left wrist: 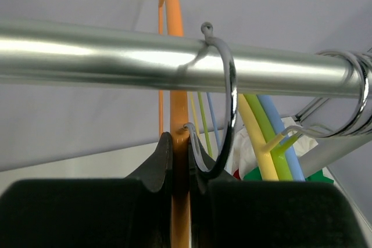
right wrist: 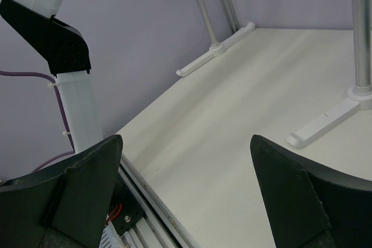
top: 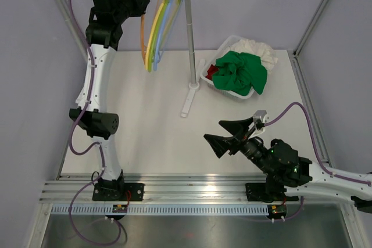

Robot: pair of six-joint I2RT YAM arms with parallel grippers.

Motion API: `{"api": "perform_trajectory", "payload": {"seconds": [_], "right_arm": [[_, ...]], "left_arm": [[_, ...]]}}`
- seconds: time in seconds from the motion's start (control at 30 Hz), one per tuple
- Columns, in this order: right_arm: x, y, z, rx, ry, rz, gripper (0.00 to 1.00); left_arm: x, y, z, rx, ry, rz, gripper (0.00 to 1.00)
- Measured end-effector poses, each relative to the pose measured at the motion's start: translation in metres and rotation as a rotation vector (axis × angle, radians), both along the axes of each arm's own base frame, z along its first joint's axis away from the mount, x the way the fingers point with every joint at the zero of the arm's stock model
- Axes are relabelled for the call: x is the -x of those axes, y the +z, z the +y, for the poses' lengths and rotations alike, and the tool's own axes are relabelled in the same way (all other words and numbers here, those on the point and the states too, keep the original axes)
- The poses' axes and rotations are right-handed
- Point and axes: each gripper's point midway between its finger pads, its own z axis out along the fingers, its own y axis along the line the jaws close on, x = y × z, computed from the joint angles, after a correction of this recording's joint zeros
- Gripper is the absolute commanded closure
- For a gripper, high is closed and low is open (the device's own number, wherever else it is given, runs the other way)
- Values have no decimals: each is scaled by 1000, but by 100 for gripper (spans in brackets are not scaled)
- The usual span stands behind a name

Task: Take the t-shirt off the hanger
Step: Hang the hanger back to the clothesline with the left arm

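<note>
The left arm stretches to the upper left, left hand (top: 138,3) pinching the orange plastic hanger (top: 143,30); lower right, the right hand (top: 213,130) gapes wide.

Rail (left wrist: 104,56) is polished metal, mirror-glossy, and the hook (left wrist: 231,91) on it is shiny steel wire. The orange hanger (left wrist: 174,85) is smooth, semi-gloss plastic, as are the yellow hanger (left wrist: 251,121), green hanger (left wrist: 264,121) and blue hanger (left wrist: 278,121). Left hand (left wrist: 180,161) and right hand (right wrist: 186,161) are matt black plastic, faintly grainy, and the left arm shell (top: 96,79) is glossy white plastic. Bench (top: 151,120) is smooth and matt off-white, basket (top: 229,42) is white plastic lattice, green cloth (top: 241,72) is soft, matt and crumpled, and white cloth (top: 258,47) looks fluffier.
</note>
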Motion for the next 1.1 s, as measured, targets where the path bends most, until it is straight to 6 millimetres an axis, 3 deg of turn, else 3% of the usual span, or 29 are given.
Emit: {"api": "perform_trajectory", "payload": {"seconds": [0.27,0.3,0.37,0.47,0.73,0.87,1.0,1.1], "right_arm": [[0,0,0,-2,0,0,0],[0,0,0,-2,0,0,0],[0,0,0,-2,0,0,1],[0,0,0,0,0,0,1],[-1,-6,5,22,0,5,1],[-1,-8,6,30,1,8,1],[-1,-9,7,32,1,9,0],[-2,-9,8,35,1,10,0]], "left_arm": [[-9,-6,-18,26,-41,-5,99],[-8,-6,-19,25,-44,-5,91],[-9,-7,-22,23,-49,-7,85],[-10,-9,-24,14,-52,-13,70],[0,-13,-21,-5,-44,8,55],[22,-1,-15,-2,-36,-1,53],[47,31,-10,13,-32,-63,52],[65,52,-5,26,-28,-108,45]]}}
